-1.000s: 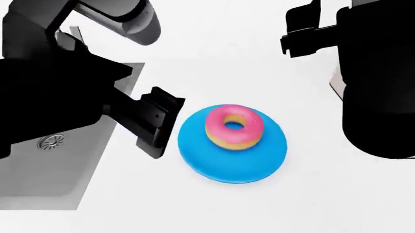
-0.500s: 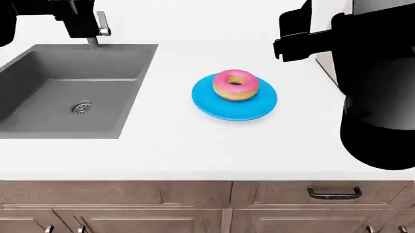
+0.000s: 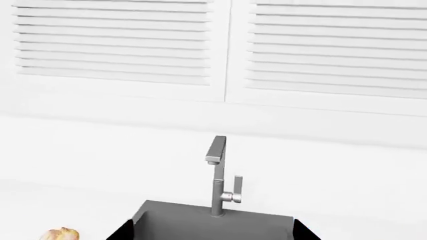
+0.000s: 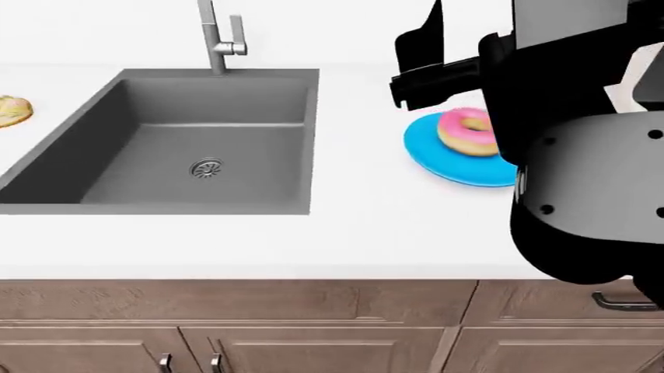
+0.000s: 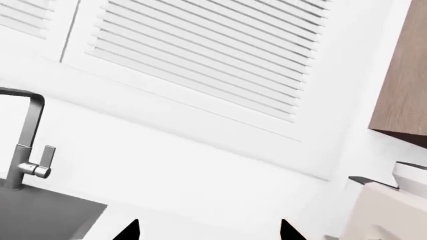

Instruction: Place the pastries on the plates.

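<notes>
The pink-iced ring donut [image 4: 466,132] lies on the bright blue plate [image 4: 441,159], right of the sink and partly behind my right arm [image 4: 581,155]. The golden-brown bun [image 4: 12,110] sits on the white counter left of the sink; the left wrist view shows this bun [image 3: 61,234] at its edge. My left gripper [image 3: 210,236] faces the faucet with its jaws wide apart and nothing between them. My right gripper [image 5: 208,233] is held above the counter, also open and empty. The left arm is outside the head view.
A grey sink [image 4: 166,148] with a steel faucet [image 4: 216,35] is set into the white counter [image 4: 343,233]. Wooden drawers [image 4: 311,311] run below the front edge. Louvred shutters [image 3: 120,45] line the back wall. A pale appliance [image 5: 390,205] stands at the counter's right end.
The head view has swung left: the sink now fills the left half, the plate with the donut sits further right behind my right arm, and the bun has come into view at the left.
</notes>
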Available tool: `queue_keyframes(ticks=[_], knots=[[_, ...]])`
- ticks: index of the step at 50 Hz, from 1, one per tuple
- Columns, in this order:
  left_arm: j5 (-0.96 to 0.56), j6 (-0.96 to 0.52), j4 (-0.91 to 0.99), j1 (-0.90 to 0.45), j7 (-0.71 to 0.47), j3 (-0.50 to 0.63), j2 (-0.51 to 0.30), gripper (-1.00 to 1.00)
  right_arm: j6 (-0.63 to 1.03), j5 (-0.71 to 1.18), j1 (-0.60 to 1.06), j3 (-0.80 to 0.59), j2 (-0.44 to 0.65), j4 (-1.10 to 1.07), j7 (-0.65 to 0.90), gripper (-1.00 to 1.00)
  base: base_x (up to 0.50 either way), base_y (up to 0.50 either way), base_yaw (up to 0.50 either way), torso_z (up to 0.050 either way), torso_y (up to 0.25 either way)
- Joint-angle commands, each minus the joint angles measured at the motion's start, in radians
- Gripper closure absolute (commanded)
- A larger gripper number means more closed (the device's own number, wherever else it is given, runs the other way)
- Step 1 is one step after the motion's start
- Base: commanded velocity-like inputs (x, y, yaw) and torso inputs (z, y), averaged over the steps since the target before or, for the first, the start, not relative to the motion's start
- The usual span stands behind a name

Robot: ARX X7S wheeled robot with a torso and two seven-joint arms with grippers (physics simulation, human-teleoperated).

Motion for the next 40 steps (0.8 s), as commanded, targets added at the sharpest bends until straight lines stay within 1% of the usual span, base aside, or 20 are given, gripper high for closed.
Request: queue_keyframes(ticks=[1,22,40], knots=[[0.046,-0.002,-0.004,0.005,0.027,0.000,-0.002,-1.00,-0.009,-0.025,-0.009,-0.002,-0.013,0.002,-0.020,-1.00,0.00,0.50,0.00,0.000,0.000],[0.028,-0.027,0.013,0.003,0.024,-0.003,-0.028,-1.00,-0.016,-0.051,-0.021,-0.007,-0.032,0.017,-0.037,-1.00,0.00,0.50,0.00,0.000,0.000],[0.037,-0.027,0.010,0.009,0.031,-0.004,-0.020,-1.00,-0.020,-0.057,-0.028,-0.006,-0.041,0.015,-0.041,-1.00,0.00,0.50,0.00,0.000,0.000]])
